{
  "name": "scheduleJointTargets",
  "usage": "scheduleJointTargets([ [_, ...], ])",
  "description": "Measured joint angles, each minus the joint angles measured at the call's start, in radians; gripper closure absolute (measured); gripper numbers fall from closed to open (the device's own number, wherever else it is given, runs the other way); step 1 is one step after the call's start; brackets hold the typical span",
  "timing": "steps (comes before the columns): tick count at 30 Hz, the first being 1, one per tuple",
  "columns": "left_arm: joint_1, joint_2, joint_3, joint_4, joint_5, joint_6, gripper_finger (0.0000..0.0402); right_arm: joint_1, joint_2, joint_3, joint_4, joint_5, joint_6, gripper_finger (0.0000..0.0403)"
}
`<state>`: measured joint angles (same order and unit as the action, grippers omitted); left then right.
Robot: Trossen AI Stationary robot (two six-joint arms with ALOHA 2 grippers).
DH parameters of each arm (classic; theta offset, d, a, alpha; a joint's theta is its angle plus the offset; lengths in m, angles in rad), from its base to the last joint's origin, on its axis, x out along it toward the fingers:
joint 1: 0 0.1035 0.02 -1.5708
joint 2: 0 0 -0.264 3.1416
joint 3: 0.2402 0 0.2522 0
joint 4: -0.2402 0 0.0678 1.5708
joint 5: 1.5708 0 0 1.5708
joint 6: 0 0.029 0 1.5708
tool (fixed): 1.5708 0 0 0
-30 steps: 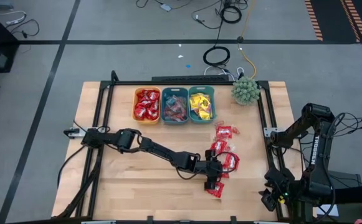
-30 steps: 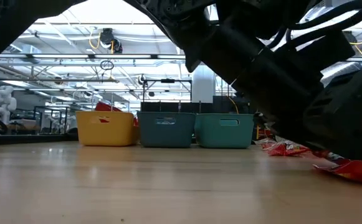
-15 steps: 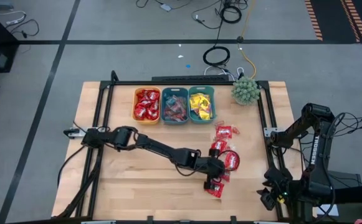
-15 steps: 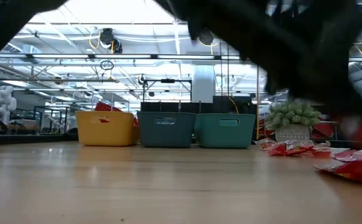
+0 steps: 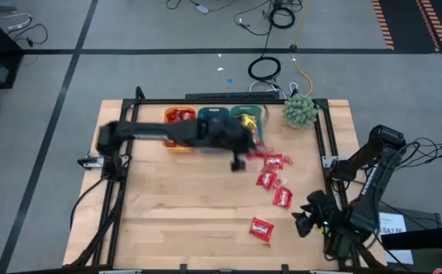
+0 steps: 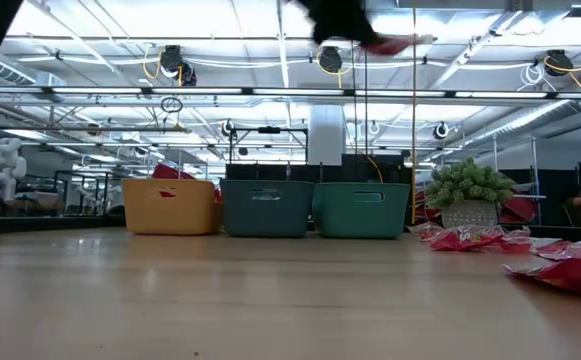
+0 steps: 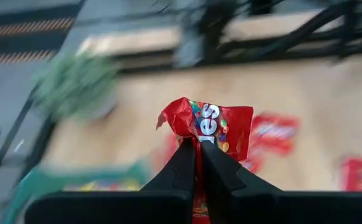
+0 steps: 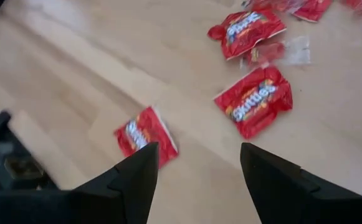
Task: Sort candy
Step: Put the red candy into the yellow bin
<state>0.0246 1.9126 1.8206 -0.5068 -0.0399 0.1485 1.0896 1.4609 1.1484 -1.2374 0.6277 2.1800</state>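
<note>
Candy is seen from above scattered on the right half of the table [image 5: 167, 221]: red packets [image 5: 266, 180] lie near the plant [image 5: 300, 111], with one more red packet [image 5: 262, 227] nearer the front edge. Three bins [image 5: 213, 122] are set side by side at the back, partly covered by the blurred left arm, and the left gripper [image 5: 239, 161] is found just in front of the rightmost bin. The right gripper [image 5: 303, 223] is held high above the table at the front right corner, well apart from the packets. At table height, the orange bin [image 6: 170, 206] and two teal bins [image 6: 315, 209] are seen in a row, with the plant to their right and red packets [image 6: 470, 239] lying on the wood beside it; a red packet [image 6: 390, 44] is seen high above the bins under a dark shape. In the left wrist view, the left gripper [image 7: 196, 149] is clamped on a crumpled red packet [image 7: 213, 124], which is held off the table with other packets blurred below. In the right wrist view, the right gripper [image 8: 196, 162] is spread apart and nothing is held in it; three red packets [image 8: 255, 99] and a small clear-wrapped piece [image 8: 286, 51] are seen on the wood ahead of it.
</note>
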Motion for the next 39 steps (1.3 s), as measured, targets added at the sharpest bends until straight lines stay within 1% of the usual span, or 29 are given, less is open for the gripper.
scheduleJointTargets([
  [2,0.063,-0.078,-0.112,0.0,-0.005,-0.003,0.0387,-0.034,0.0,-0.018,0.03,0.0,0.0,0.0186],
  [4,0.128,-0.168,-0.252,0.042,-0.005,-0.008,0.0387,-0.065,0.0,-0.037,0.06,0.001,-0.001,0.0186],
  [9,0.292,-0.444,-0.616,0.165,-0.036,-0.038,0.0387,-0.139,0.0,-0.074,0.13,0.0,0.0,0.0186],
  [12,0.365,-0.599,-0.825,0.198,-0.036,-0.04,0.0387,-0.187,0.0,-0.089,0.149,0.0,0.0,0.0186],
  [15,0.424,-0.754,-0.992,0.238,-0.032,-0.046,0.0387,-0.232,0.0,-0.099,0.164,0.0,0.0,0.0186],
  [18,0.465,-0.86,-1.123,0.239,-0.041,-0.039,0.038,-0.274,0.0,-0.103,0.165,0.0,-0.006,0.0186],
  [19,0.475,-0.887,-1.152,0.237,-0.058,-0.025,0.0375,-0.288,0.0,-0.103,0.165,0.001,-0.012,0.0186],
  [21,0.495,-0.931,-1.194,0.254,-0.126,0.011,0.0362,-0.311,0.0,-0.103,0.166,0.001,-0.025,0.0186],
  [23,0.511,-0.951,-1.22,0.241,-0.176,0.017,0.0348,-0.33,0.0,-0.103,0.167,0.001,-0.03,0.0186],
  [26,0.537,-0.959,-1.226,0.246,-0.178,0.015,0.0324,-0.35,0.0,-0.103,0.175,0.001,-0.034,0.0186],
  [30,0.562,-0.95,-1.226,0.257,-0.15,0.012,0.0285,-0.365,0.0,-0.103,0.198,0.001,-0.062,0.0186],
  [34,0.584,-0.95,-1.226,0.266,-0.147,-0.061,0.0247,-0.37,0.0,-0.103,0.227,0.001,-0.095,0.0186],
  [36,0.587,-0.95,-1.226,0.266,-0.147,-0.077,0.0236,-0.37,0.0,-0.103,0.235,0.001,-0.105,0.0186],
  [39,0.589,-0.95,-1.226,0.271,-0.146,-0.089,0.023,-0.368,0.0,-0.103,0.238,0.0,-0.115,0.0186],
])
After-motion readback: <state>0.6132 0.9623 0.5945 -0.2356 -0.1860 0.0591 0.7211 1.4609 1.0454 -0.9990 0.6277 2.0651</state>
